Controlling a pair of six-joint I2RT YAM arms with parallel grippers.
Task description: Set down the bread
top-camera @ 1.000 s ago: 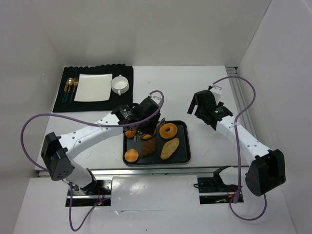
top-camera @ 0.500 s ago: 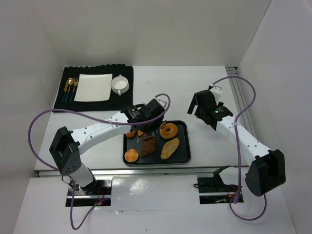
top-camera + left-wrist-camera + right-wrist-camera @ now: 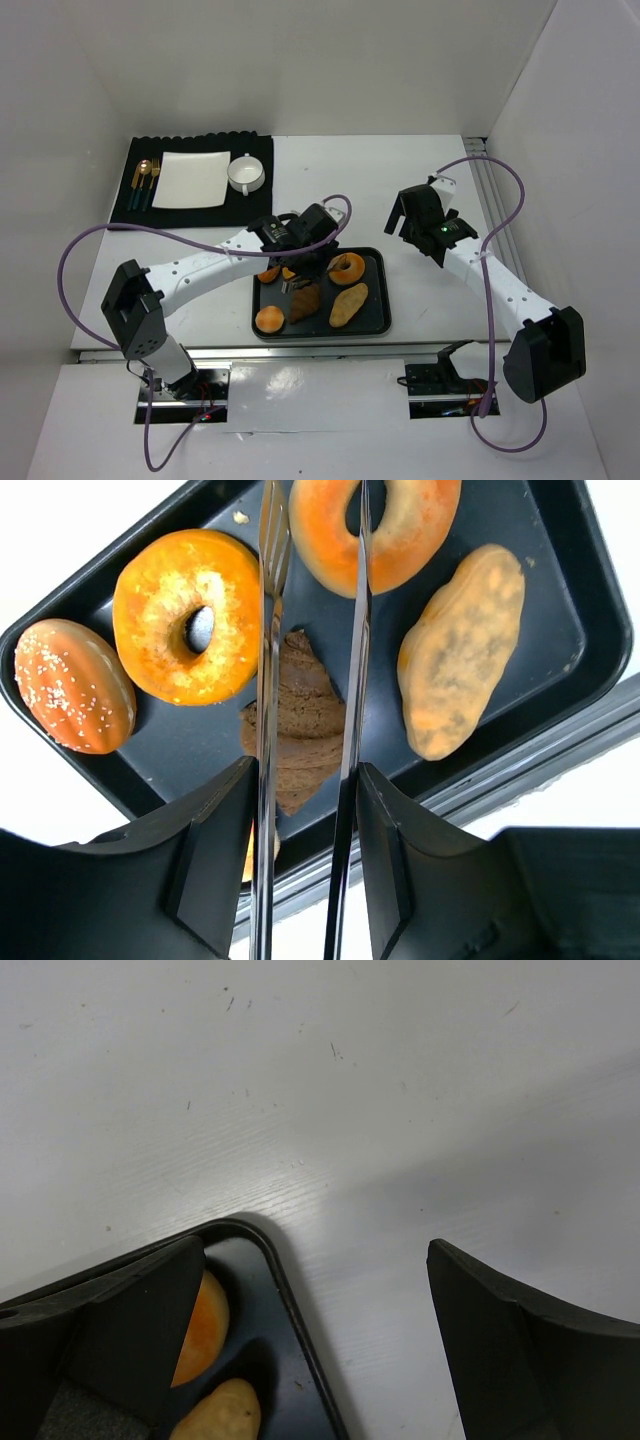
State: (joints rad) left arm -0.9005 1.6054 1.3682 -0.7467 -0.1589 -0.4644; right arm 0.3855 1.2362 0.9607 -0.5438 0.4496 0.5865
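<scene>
Dark brown pastry [image 3: 300, 715] lies in the middle of the black tray [image 3: 560, 630], between a ring doughnut [image 3: 185, 615] and a long loaf [image 3: 460, 650]. Metal tongs [image 3: 266, 680] (clenched in the left gripper [image 3: 300, 815]) straddle it from above. The right gripper [image 3: 315, 1280] hovers with fingers spread over the white table [image 3: 300, 1080].

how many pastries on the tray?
6: one ring doughnut far right, second doughnut far left under the left arm, sesame bun far left, plain bun near left, brown pastry centre, oblong loaf near right. The arm may hide more.
</scene>
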